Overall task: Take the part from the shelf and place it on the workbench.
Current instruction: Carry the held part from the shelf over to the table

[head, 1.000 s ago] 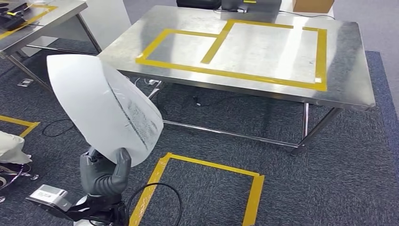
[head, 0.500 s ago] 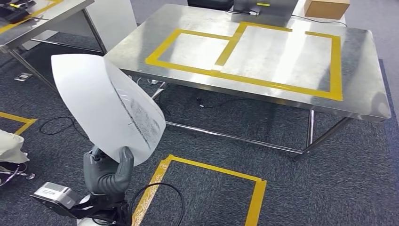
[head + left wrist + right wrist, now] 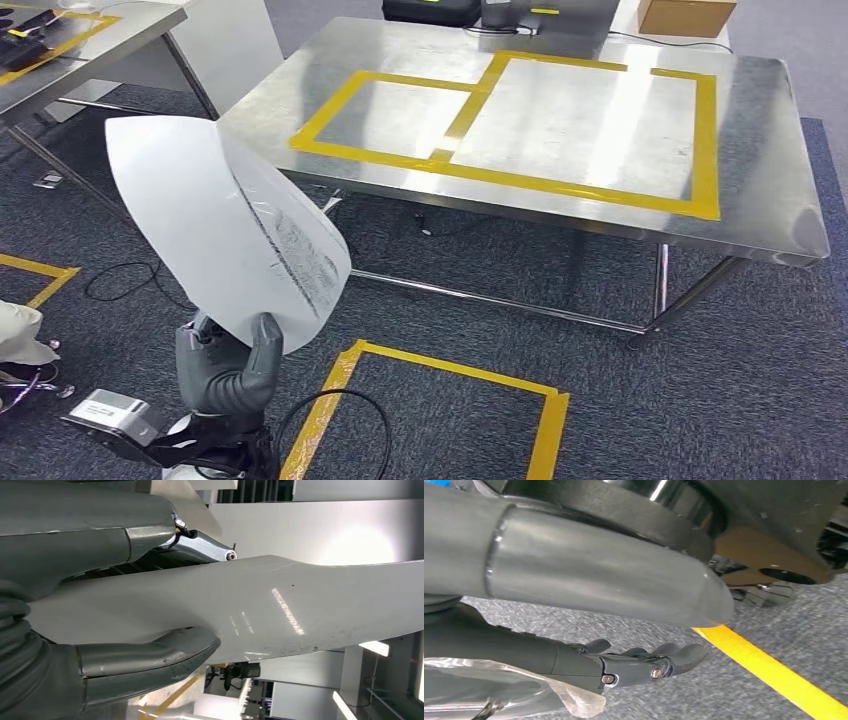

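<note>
The part is a large white curved panel with dark scuff marks, held upright at the lower left of the head view. My left hand grips its lower edge, thumb across the near face. In the left wrist view the thumb and fingers clamp the pale panel. The steel workbench, marked with yellow tape rectangles, stands ahead and to the right, apart from the panel. My right hand hangs over grey carpet, its fingers stretched out with nothing in them.
A second steel table stands at the far left. A cardboard box and black equipment sit at the workbench's far edge. A yellow tape square and a black cable lie on the carpet.
The whole picture has shifted a little, so the camera moved; the workbench sits slightly differently in frame. My left hand holds the panel as before.
</note>
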`<state>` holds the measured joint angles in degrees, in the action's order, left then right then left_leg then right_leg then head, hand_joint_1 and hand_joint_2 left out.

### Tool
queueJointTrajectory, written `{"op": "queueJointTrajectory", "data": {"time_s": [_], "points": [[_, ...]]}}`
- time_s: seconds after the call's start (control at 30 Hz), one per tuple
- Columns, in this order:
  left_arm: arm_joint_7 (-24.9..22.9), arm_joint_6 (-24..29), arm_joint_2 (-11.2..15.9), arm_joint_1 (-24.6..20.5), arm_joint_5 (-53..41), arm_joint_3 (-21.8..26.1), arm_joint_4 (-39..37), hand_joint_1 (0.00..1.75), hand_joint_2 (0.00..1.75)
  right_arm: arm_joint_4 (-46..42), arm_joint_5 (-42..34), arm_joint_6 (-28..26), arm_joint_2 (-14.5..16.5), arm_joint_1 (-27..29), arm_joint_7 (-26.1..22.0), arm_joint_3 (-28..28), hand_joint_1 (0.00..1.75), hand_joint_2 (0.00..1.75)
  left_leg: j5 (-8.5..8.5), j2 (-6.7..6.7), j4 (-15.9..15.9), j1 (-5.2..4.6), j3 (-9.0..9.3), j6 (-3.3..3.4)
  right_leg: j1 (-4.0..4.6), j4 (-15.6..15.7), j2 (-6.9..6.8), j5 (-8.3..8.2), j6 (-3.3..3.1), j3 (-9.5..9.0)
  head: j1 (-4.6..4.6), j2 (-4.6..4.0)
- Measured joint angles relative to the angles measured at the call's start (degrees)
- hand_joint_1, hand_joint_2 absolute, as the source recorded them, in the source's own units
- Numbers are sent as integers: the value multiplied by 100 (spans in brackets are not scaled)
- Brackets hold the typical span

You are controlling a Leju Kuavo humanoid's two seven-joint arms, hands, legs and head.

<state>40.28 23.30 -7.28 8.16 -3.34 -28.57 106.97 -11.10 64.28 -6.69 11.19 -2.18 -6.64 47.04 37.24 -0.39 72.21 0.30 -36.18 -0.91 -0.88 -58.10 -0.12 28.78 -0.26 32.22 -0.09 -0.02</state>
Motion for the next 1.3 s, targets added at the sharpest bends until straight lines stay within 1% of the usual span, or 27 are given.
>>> {"op": "queueJointTrajectory", "data": {"time_s": [0.03, 0.07, 0.17, 0.2, 0.3, 0.33, 0.37, 0.43, 0.47, 0.5, 0.53, 0.6, 0.63, 0.67, 0.73, 0.8, 0.83, 0.87, 0.9, 0.97, 1.0, 1.03, 1.1, 1.13, 1.17, 1.2, 1.3], "points": [[0, 0, 0, 0, 0, 0, 0, 175, 175, 0, 0, 0, 0, 0, 0, 0, 0, 0, 4, 0, 14, 0, -9, 0, 0, 0, 0, 1, 0, -1, 0, 0], [0, 0, 5, 4, 5, -1, -1, 175, 175, 0, 1, 0, -1, 4, 3, 1, 0, 0, -23, 0, 118, 3, -103, -4, 0, 0, 2, 23, 2, -29, -1, 0], [-3, -5, 28, 17, 36, -5, -7, 175, 175, 1, 11, 0, -2, 11, 2, 2, 0, 0, -783, 11, -786, -14, 28, 71, 15, 22, 28, 264, 109, -268, 4, 0], [-4, -8, 30, 20, 41, -7, -9, 175, 175, 1, 15, -1, -2, 7, -3, 2, 0, 0, -990, 11, -1198, -29, 168, 118, 19, 47, 29, 330, 161, -328, 9, -1], [-4, -9, 25, 27, 41, -16, -9, 175, 175, -1, 18, -4, -3, -13, -13, 2, 0, 0, -946, -5, -1309, -18, 261, 229, 13, 59, 2, 398, 263, -377, 29, -1], [-3, -9, 21, 25, 41, -24, -9, 175, 175, -2, 19, -4, -3, -22, -16, 2, 0, 0, -941, -3, -1341, -5, 304, 265, 14, -91, 0, 477, 285, -315, 41, 0], [-2, -10, 19, 23, 41, -34, -9, 175, 175, -2, 19, -5, -3, -28, -19, 2, 0, 0, -924, 3, -1362, 2, 347, 298, 13, -386, 3, 606, 301, -156, 50, -1], [0, -11, 19, 19, 40, -51, -9, 175, 175, -2, 21, -4, -3, -25, -21, 2, 0, 0, -862, 10, -1366, -13, 402, 346, 18, -1220, 6, 884, 317, 379, 63, -1], [0, -11, 21, 21, 39, -57, -9, 175, 175, -2, 22, -4, -4, -17, -20, 2, 0, 0, -824, 5, -1366, -23, 436, 358, 18, -1533, 6, 920, 319, 627, 62, -1], [0, -11, 23, 22, 39, -60, -9, 175, 175, -2, 22, -4, -4, -6, -19, 2, 0, 0, -781, -4, -1366, -32, 487, 362, 19, -1628, 6, 819, 314, 773, 63, 0], [0, -11, 25, 22, 39, -62, -9, 175, 175, -2, 23, -4, -4, 2, -19, 2, 0, 0, -731, -14, -1366, -41, 555, 362, 21, -1486, 6, 594, 299, 799, 64, 0], [0, -11, 27, 20, 39, -67, -9, 175, 175, -2, 25, -4, -7, 12, -19, 3, 0, 0, -616, -26, -1371, -58, 707, 349, 39, -772, 7, 26, 234, 594, 59, -1], [-1, -11, 28, 18, 39, -69, -10, 175, 175, -2, 27, -4, -13, 14, -18, 3, 0, 0, -562, -30, -1371, -67, 754, 330, 55, -440, 7, -138, 194, 453, 46, -1], [-2, -11, 29, 16, 38, -71, -10, 175, 175, -2, 27, -4, -18, 11, -17, 4, 0, 0, -523, -30, -1377, -70, 777, 307, 71, -230, 7, -202, 164, 351, 36, -1], [-4, -10, 32, 14, 37, -73, -11, 175, 175, -2, 28, -4, -27, 8, -16, 5, 0, 0, -485, -33, -1410, -66, 794, 253, 97, -105, 10, -147, 121, 261, 14, 0], [-4, -10, 34, 10, 36, -74, -10, 175, 175, -2, 28, -5, -29, 10, -15, 7, 0, 0, -442, -23, -1413, -59, 831, 193, 66, -27, 13, -126, 83, 195, 7, 0], [-3, -11, 37, 5, 34, -75, -9, 175, 175, -2, 28, -5, -30, 11, -15, 8, 0, 0, -381, -18, -1299, -57, 795, 158, 45, 22, 9, -116, 58, 139, -1, 0], [-2, -11, 40, 0, 32, -75, -9, 175, 175, -2, 27, -5, -28, 7, -15, 9, 0, 0, -277, -12, -1059, -48, 686, 119, 22, 63, 4, -98, 37, 75, -8, 0], [-1, -11, 45, -1, 30, -76, -10, 175, 175, -2, 26, -4, -28, 5, -14, 9, 0, 0, -148, -8, -696, -32, 490, 82, 18, 80, 0, -64, 20, 21, -15, 0], [0, -12, 58, 6, 28, -77, -12, 175, 175, -2, 16, 0, -28, 4, -6, 11, 0, 0, 47, -6, 57, 14, 8, 17, 8, 86, -2, 24, 12, -83, -16, 0], [0, -13, 64, 14, 28, -77, -13, 175, 175, -2, 10, 4, -28, 10, 3, 15, 0, 0, -8, -5, 221, 34, -150, -6, 1, 86, 3, 72, 21, -146, -16, 0], [0, -13, 69, 19, 28, -77, -13, 175, 175, -2, 5, 11, -28, 15, 17, 20, 0, 0, -188, -4, 158, 52, -202, -23, -10, 85, 11, 122, 36, -217, -16, 0], [0, -13, 73, 23, 26, -78, -14, 175, 175, -2, 1, 32, -29, 22, 46, 33, 0, 0, -742, 7, -475, 75, -37, -48, -37, 87, 29, 232, 95, -358, -15, 0], [-1, -13, 73, 21, 24, -78, -16, 175, 175, -2, 0, 42, -30, 19, 57, 39, 0, 0, -920, 13, -814, 69, 85, -51, -40, 85, 41, 290, 139, -400, -27, -1], [-1, -14, 74, 19, 22, -80, -19, 175, 175, -2, -1, 49, -30, 14, 63, 44, 0, 0, -991, 19, -1052, 58, 181, -26, -39, 88, 45, 337, 185, -420, -35, -1], [-3, -14, 74, 20, 22, -81, -21, 175, 175, -2, -1, 53, -31, 8, 68, 49, 0, 0, -968, 20, -1170, 40, 236, 14, -36, 101, 44, 368, 230, -423, -33, -2], [-7, -15, 70, 25, 19, -85, -24, 175, 175, -2, 0, 63, -31, -10, 71, 70, 0, 0, -887, 4, -1268, 25, 291, 165, -46, 147, 19, 409, 327, -475, 1, -2]]}}
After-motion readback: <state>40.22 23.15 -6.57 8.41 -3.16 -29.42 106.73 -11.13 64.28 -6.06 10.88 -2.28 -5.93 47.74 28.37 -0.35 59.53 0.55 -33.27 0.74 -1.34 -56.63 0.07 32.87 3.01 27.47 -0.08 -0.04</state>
